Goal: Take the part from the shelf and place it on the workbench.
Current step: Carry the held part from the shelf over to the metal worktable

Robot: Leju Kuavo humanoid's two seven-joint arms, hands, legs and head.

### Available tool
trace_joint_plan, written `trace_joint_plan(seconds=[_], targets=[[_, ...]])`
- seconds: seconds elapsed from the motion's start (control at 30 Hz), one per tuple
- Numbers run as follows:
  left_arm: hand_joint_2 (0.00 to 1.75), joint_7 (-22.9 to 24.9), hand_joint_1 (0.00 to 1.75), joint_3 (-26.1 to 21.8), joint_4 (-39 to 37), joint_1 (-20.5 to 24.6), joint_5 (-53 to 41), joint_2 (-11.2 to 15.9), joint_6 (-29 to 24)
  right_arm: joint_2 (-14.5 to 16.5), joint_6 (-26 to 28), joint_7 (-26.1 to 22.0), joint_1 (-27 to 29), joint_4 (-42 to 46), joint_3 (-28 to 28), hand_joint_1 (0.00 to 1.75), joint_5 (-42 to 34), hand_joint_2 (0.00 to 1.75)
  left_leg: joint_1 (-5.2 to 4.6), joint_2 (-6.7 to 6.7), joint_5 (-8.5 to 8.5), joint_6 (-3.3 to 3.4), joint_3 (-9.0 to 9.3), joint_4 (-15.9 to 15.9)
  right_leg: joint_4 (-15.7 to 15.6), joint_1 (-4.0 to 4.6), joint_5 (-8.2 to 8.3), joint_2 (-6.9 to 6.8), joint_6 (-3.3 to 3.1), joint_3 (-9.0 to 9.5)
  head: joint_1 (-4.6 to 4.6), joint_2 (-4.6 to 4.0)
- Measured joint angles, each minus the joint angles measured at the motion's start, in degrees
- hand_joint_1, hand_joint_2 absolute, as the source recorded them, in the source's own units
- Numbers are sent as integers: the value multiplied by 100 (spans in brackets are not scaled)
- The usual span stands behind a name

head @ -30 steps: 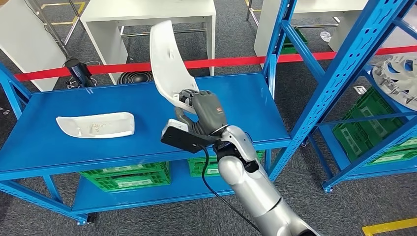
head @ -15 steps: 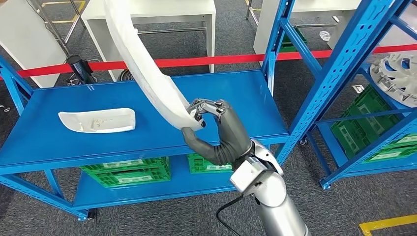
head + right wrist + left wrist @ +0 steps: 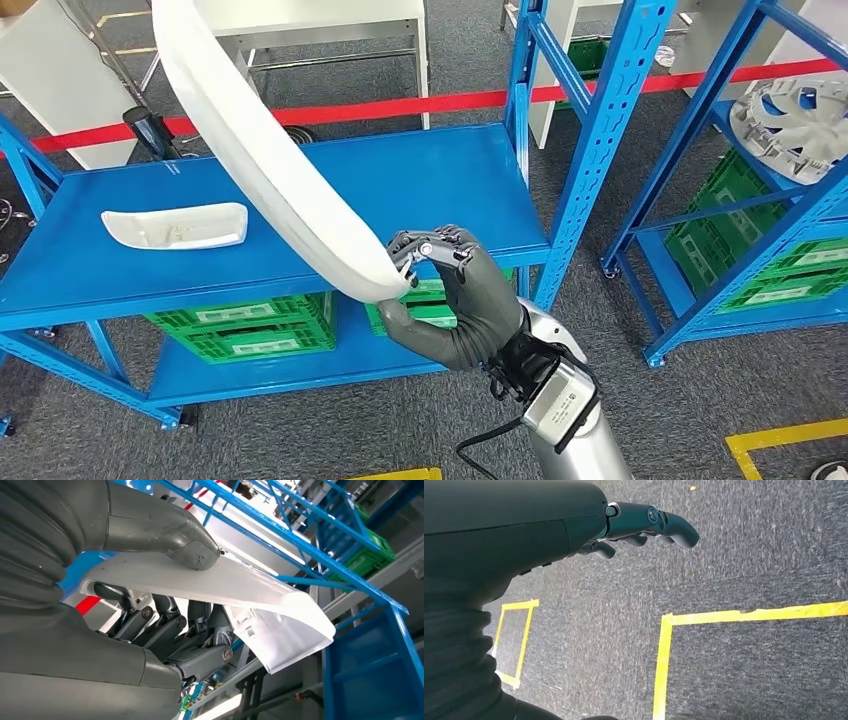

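Note:
My right hand [image 3: 452, 295] grips the lower end of a long curved white part [image 3: 260, 150], which rises up and to the left over the blue shelf [image 3: 420, 190]. In the right wrist view the thumb [image 3: 165, 532] presses on top of the white part [image 3: 260, 592] and the fingers [image 3: 165, 630] wrap beneath it. A second, smaller white part [image 3: 178, 224] lies flat on the shelf's left side. My left hand [image 3: 649, 525] hangs over grey floor with its fingers open and nothing in them.
Blue rack uprights [image 3: 610, 130] stand right of my hand. Green crates [image 3: 250, 330] sit on the lower shelf, more crates [image 3: 760, 220] and a silver wheel cover [image 3: 790, 115] in the right rack. A red barrier tape [image 3: 440, 102] and white tables [image 3: 300, 20] lie behind.
The right hand has drawn the long white part back off the shelf toward me and raised it. The whole scene has shifted slightly left, so the camera moved.

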State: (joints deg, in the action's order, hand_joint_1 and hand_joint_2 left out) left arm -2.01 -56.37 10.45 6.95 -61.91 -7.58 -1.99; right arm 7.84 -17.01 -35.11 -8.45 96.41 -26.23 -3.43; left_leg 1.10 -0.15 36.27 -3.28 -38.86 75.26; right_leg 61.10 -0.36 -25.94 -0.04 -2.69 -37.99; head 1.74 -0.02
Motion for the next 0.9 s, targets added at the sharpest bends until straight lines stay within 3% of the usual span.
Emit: trace_joint_plan(seconds=[0.07, 0.13, 0.17, 0.2, 0.23, 0.27, 0.3, 0.33, 0.37, 0.43, 0.47, 0.5, 0.53, 0.57, 0.6, 0.67, 0.7, 0.73, 0.8, 0.83, 0.9], targets=[[175, -38, 0, -4, 5, 17, -42, 24, 107, 61, 156, -33, 28, -2, 0, 175, 75, 175, -62, -1, -277, 117, 429, -377, 0, 45, 137, -5, -9, -155, 1, 0], [175, -71, 0, -4, 18, 20, -84, 57, 154, 130, 325, -106, 89, -2, 4, 175, 150, 175, -148, 11, -311, 255, 1089, -1229, -3, 74, 263, -4, 9, -245, 3, 0], [175, -82, 0, -3, 23, 17, -88, 71, 155, 159, 398, -151, 129, -4, 7, 175, 181, 175, -183, 17, -260, 288, 1310, -1566, -19, 73, 320, -13, 30, -247, 4, 0], [175, -79, 0, -3, 27, 10, -84, 85, 148, 179, 459, -195, 170, -9, 9, 175, 212, 175, -208, 22, -217, 307, 1424, -1775, -50, 64, 380, -26, 62, -234, -12, 0], [175, -64, 0, -3, 27, -5, -78, 95, 137, 190, 514, -239, 206, -15, 11, 175, 245, 175, -218, 24, -256, 313, 1427, -1859, -97, 54, 450, -40, 100, -221, -29, 0], [175, -28, 0, -4, 25, -26, -63, 107, 115, 195, 565, -278, 235, -30, 11, 175, 274, 175, -212, 29, -336, 339, 1374, -1884, -131, 43, 489, -44, 138, -221, -45, 0], [175, 16, 0, -8, 24, -50, -37, 121, 91, 197, 612, -307, 254, -50, 10, 175, 291, 175, -201, 40, -421, 378, 1315, -1906, -118, 39, 428, -37, 175, -256, -61, 0], [175, 59, 0, -14, 21, -77, -10, 138, 66, 197, 648, -323, 266, -73, 8, 175, 292, 175, -183, 53, -512, 410, 1240, -1926, -19, 39, 243, -27, 207, -314, -60, 0], [175, 94, 0, -23, 19, -105, 13, 152, 42, 197, 681, -332, 270, -101, 2, 175, 272, 175, -166, 68, -602, 434, 1149, -1934, 205, 32, -62, -17, 235, -391, -60, 0], [175, 133, 0, -43, 18, -156, 24, 181, 20, 197, 728, -308, 264, -145, -27, 175, 181, 175, -158, 79, -762, 449, 953, -1923, 916, 12, -660, -11, 281, -532, -56, 0], [175, 139, 0, -50, 18, -176, 17, 195, 18, 197, 753, -276, 257, -164, -49, 175, 119, 175, -155, 82, -844, 443, 847, -1907, 1266, 1, -766, -11, 299, -555, -55, 0], [175, 140, 0, -54, 16, -190, 5, 209, 18, 197, 781, -238, 248, -181, -74, 175, 67, 175, -150, 85, -919, 432, 739, -1882, 1484, -5, -713, -11, 312, -516, -54, 0], [175, 133, 0, -54, 15, -199, -13, 222, 27, 197, 818, -203, 241, -196, -101, 175, 30, 175, -143, 88, -984, 416, 625, -1846, 1514, -9, -556, -12, 319, -385, -54, 0], [175, 115, 0, -54, 14, -205, -37, 238, 47, 197, 867, -178, 236, -207, -130, 175, 10, 175, -134, 89, -1040, 396, 507, -1799, 1333, -12, -392, -12, 321, -147, -52, 0], [175, 93, 0, -53, 12, -207, -67, 251, 74, 197, 925, -171, 233, -214, -157, 175, 4, 175, -127, 87, -1081, 369, 406, -1742, 965, -14, -352, -12, 316, 182, -51, 0], [175, 50, 0, -52, 8, -213, -137, 277, 130, 191, 1050, -194, 242, -217, -193, 175, 19, 175, -127, 79, -1145, 306, 278, -1635, 137, 4, -542, -4, 269, 783, -49, 0], [175, 38, 0, -52, 7, -215, -171, 287, 144, 184, 1102, -216, 250, -217, -199, 175, 29, 175, -130, 77, -1181, 269, 252, -1609, -104, 19, -660, 1, 234, 927, -45, 0], [175, 30, 0, -51, 4, -221, -202, 293, 151, 171, 1144, -247, 266, -218, -201, 175, 39, 175, -129, 75, -1223, 229, 240, -1609, -202, 35, -689, 6, 190, 957, -42, 0], [175, 9, 0, -49, -3, -243, -252, 305, 147, 127, 1211, -340, 323, -218, -200, 175, 61, 175, -110, 66, -1223, 150, 199, -1599, -218, 24, -582, -4, 95, 870, -36, 0], [175, -16, 0, -47, -9, -257, -255, 303, 139, 99, 1243, -388, 369, -215, -199, 175, 78, 175, -99, 57, -1079, 114, 148, -1509, -236, 11, -509, -10, 48, 812, -40, 0], [175, -95, 0, -45, -18, -278, -218, 294, 122, 37, 1299, -453, 486, -206, -193, 175, 110, 175, -77, 43, -540, 51, 3, -1033, -249, -2, -364, -16, -5, 662, -49, 0]])
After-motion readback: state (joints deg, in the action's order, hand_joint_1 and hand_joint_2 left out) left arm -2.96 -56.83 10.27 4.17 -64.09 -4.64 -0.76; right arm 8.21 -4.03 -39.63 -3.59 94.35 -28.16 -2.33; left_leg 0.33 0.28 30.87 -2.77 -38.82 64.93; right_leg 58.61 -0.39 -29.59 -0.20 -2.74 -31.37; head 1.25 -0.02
